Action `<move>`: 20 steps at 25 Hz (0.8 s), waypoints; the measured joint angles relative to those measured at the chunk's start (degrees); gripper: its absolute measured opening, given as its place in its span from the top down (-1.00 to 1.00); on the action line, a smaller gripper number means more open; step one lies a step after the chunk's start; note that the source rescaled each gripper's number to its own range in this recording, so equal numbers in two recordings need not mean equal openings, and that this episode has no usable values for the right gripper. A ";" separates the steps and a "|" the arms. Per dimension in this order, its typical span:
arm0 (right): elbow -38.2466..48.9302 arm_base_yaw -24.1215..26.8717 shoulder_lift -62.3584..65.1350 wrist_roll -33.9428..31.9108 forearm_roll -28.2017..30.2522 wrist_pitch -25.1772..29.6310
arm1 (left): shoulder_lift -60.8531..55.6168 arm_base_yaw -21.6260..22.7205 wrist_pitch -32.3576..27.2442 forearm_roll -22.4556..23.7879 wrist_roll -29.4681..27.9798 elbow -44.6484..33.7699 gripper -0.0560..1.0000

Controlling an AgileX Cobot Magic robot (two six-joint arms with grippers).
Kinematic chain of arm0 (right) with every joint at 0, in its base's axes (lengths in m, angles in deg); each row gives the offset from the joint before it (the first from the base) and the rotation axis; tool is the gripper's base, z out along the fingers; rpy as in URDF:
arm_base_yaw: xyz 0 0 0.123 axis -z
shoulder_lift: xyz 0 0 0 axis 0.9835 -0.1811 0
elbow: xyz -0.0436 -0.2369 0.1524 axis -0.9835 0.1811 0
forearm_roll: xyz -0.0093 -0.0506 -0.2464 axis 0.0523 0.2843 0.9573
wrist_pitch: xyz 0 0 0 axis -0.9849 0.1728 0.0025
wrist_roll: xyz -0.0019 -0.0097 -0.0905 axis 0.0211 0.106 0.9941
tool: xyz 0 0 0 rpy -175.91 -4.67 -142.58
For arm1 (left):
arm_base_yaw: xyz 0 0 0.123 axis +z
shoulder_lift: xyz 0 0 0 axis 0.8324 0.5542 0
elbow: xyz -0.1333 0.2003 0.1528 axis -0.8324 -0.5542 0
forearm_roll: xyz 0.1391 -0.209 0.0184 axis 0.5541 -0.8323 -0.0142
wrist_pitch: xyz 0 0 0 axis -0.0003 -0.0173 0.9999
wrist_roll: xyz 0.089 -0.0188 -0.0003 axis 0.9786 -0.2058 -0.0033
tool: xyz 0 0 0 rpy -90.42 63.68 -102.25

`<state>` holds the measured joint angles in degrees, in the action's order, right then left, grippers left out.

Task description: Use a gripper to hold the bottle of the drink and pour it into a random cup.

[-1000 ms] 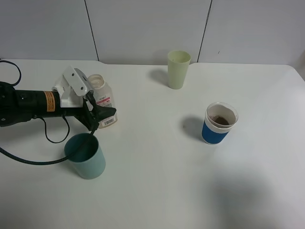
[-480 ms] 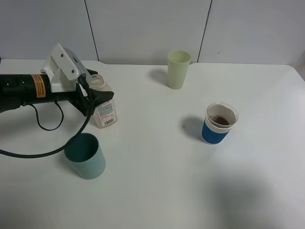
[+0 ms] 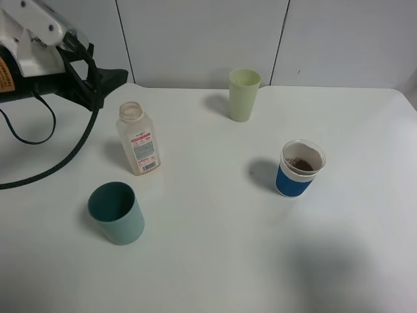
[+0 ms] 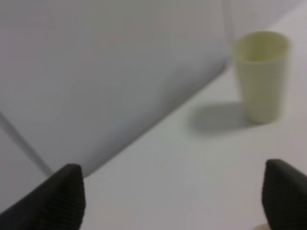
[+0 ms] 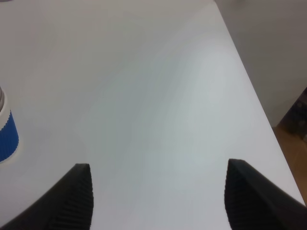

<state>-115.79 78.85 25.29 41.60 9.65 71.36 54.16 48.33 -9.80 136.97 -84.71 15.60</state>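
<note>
The bottle (image 3: 138, 139) stands upright and uncapped on the table's left side, with nothing holding it. My left gripper (image 3: 99, 79) hangs above and behind it at the far left, open and empty. In the left wrist view its two dark fingertips (image 4: 53, 201) stand wide apart around bare table. On the right stands the white cup (image 3: 300, 168) with a blue band, and the reddish-brown drink (image 3: 301, 163) lies in its bottom. My right gripper (image 5: 158, 196) is open over bare table, with the cup's edge (image 5: 6, 135) off to one side. It does not show in the exterior view.
A tall pale green cup (image 3: 244, 94) stands at the back centre and also shows as the green cup (image 4: 261, 74) ahead of the left gripper. A dark teal cup (image 3: 117, 213) sits in front of the bottle. A black cable (image 3: 52, 166) loops over the left table. The table edge (image 5: 249, 81) runs past the right gripper.
My left gripper has let go of the bottle and risen up and back to the far left. The bottle stays upright where it stood. The cups have not moved.
</note>
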 joint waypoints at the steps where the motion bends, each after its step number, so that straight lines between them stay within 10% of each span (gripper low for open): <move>1: 0.00 0.00 0.00 0.00 0.00 0.00 | -1.58 0.00 -2.52 -1.53 -0.10 0.00 -0.23; 7: 0.00 0.00 0.00 0.00 0.00 0.00 | -14.07 -0.06 -20.96 -16.49 -0.26 -0.05 -0.23; 20: 0.00 0.00 0.00 0.00 0.00 0.00 | -44.01 -0.06 -63.32 -19.37 3.84 2.64 -0.23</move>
<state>-115.79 78.85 25.29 41.60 9.65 71.36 10.15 48.28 -73.12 117.61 -80.87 18.24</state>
